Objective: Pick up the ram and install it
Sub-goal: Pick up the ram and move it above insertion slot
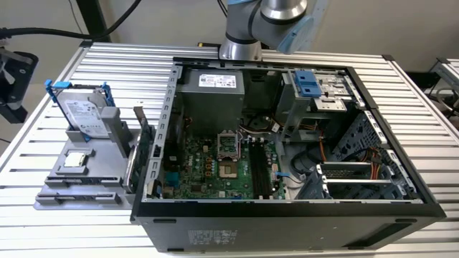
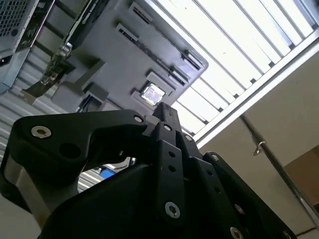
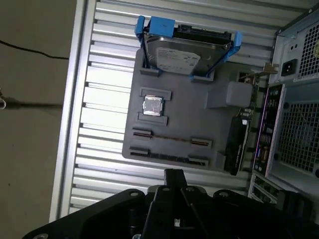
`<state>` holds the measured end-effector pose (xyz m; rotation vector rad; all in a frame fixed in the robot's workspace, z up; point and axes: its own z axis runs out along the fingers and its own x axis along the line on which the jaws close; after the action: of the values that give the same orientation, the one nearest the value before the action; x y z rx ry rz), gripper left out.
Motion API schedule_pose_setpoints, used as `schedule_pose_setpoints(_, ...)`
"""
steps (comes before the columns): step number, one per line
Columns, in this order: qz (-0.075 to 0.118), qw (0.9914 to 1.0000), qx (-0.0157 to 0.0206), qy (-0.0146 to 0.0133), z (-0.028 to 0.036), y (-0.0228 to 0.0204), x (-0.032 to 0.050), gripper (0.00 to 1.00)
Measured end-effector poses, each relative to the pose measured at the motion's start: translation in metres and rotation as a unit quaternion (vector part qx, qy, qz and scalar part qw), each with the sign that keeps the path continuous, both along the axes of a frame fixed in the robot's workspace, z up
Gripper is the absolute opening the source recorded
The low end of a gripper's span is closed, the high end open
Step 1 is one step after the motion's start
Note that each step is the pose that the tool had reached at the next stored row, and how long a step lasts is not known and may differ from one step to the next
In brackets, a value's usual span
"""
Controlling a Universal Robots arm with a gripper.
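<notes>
In the first wrist view the ram (image 3: 167, 156) is a thin dark stick standing on its edge in a slot of the grey holder tray (image 3: 189, 114), at the tray's side nearest my gripper. My gripper (image 3: 173, 174) hovers above that edge of the tray, clear of the ram, with its black fingers closed together and nothing between them. The second wrist view has the same shut gripper (image 2: 162, 110) pointing toward the tray (image 2: 114, 59). In the exterior view the open computer case (image 1: 287, 212) shows the black motherboard slots (image 1: 259, 172) bare.
The tray (image 1: 50, 185) stands on the slatted table at the exterior view's left. It carries a hard drive in a blue caddy (image 3: 182, 50), a square silver processor chip (image 3: 153, 105) and an upright expansion card (image 3: 239, 142). The arm (image 1: 276, 16) rises behind the case.
</notes>
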<state>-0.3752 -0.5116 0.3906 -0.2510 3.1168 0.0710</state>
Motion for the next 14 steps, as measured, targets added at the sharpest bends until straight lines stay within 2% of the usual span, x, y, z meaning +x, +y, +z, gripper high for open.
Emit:
schedule_pose_setpoints(5,0.025,0.99969,-0.0008,0.0001,0.0001,0.0001,-0.0004,0.00)
schedule_pose_setpoints(8,0.046,0.99893,-0.0015,0.0000,-0.0001,0.0002,-0.0007,0.00)
schedule_pose_setpoints(11,0.072,0.99738,-0.0021,-0.0001,-0.0001,0.0002,-0.0008,0.00)
schedule_pose_setpoints(14,0.099,0.99507,-0.0026,0.0000,0.0000,0.0002,-0.0008,0.00)
